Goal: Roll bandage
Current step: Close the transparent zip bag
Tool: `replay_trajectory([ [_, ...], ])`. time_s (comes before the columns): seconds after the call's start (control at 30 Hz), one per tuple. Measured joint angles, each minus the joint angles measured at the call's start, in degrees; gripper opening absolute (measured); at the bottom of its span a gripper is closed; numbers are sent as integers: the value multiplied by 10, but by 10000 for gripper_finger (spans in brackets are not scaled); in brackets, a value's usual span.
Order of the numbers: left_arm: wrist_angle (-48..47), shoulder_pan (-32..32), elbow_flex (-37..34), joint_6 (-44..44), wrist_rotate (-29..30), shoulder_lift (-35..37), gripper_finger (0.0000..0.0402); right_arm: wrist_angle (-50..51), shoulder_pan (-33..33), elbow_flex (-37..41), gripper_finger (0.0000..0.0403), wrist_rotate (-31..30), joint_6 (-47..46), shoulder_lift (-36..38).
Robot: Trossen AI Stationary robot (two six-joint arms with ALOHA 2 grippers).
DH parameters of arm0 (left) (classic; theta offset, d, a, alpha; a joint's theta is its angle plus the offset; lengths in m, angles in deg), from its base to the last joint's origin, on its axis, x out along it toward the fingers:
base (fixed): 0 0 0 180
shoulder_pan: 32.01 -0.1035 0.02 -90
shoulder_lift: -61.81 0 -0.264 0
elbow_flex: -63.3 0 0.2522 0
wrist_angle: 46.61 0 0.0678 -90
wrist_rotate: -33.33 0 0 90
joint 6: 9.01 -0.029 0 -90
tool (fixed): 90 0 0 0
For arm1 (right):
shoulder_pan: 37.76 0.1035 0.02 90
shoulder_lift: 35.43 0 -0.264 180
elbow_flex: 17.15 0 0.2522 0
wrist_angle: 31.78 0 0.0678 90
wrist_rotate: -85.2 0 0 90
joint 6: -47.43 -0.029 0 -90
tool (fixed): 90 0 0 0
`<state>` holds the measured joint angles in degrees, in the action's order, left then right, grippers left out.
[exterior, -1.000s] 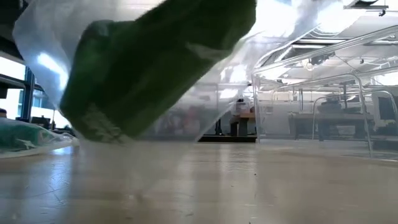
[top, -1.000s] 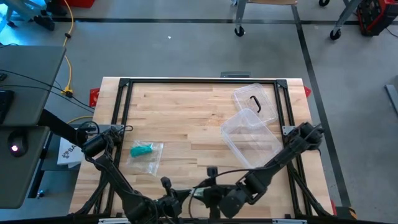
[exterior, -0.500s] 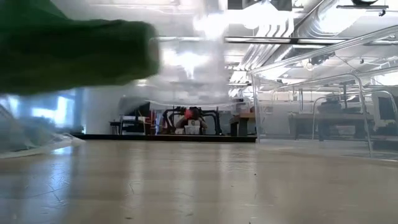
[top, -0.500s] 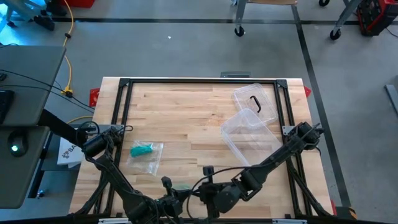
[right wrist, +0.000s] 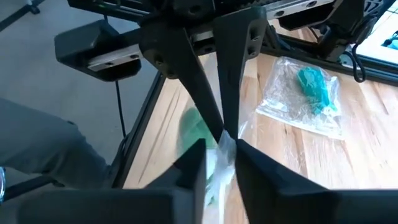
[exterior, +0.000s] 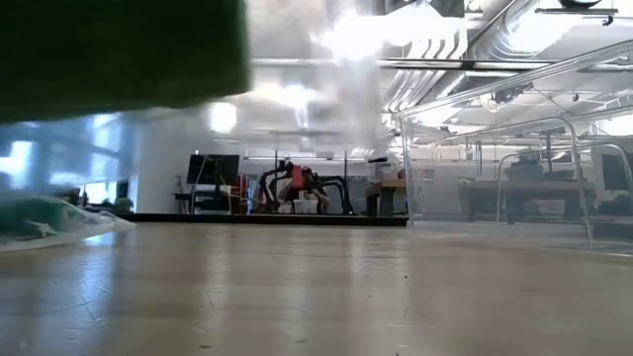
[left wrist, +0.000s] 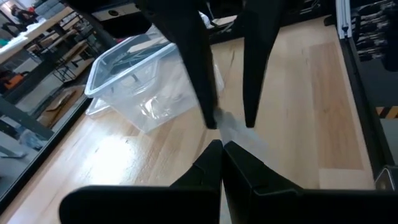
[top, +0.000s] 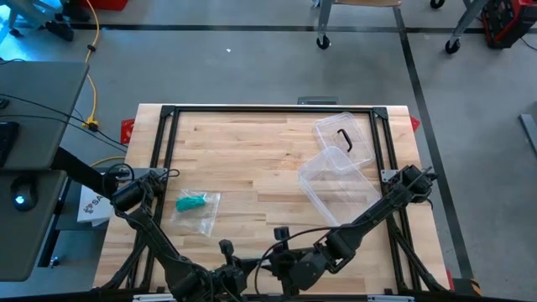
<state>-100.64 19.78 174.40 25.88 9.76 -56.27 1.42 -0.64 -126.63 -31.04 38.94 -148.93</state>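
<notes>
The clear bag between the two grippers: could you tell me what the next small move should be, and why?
Probably close the right gripper on the bag. The left gripper looks pinched shut on the plastic, while the right fingers stand apart on either side of it; both need a grip before pulling it open.

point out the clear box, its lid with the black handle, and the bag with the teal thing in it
clear box (top: 337, 184), high view, on its clear floor.
lid (top: 343, 137), high view, on the black handle.
bag (top: 196, 210), high view, on the clear plastic below the teal contents.
</notes>
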Motion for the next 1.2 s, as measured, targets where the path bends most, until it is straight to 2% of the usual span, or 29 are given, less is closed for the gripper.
replay_trajectory([
  [0.17, 0, 0, 0, 4, -3, 0, 0, 2, 0, 0, 119, 3, 0, 0],
  [0.3, 0, 0, 0, 4, -12, 0, 0, 4, 0, 0, 133, -2, -18, 0],
  [0.4, 0, 0, 0, 4, -17, 0, 0, -4, 0, 0, 113, -9, -6, 0],
  [0.6, 0, 0, 0, 4, -19, 0, 0, -10, 0, 0, 26, -4, -4, 0],
  [0.67, 0, 0, 0, 4, -20, 0, 0, -5, -2, 0, 7, -1, -7, 0],
  [1.07, 0, 0, 0, 10, -12, 16, 0, 33, -3, -1, 22, 8, -32, 0],
  [1.2, 0, 2, 0, 9, -9, 19, 0, 36, -3, -1, 51, 8, -45, 0],
])
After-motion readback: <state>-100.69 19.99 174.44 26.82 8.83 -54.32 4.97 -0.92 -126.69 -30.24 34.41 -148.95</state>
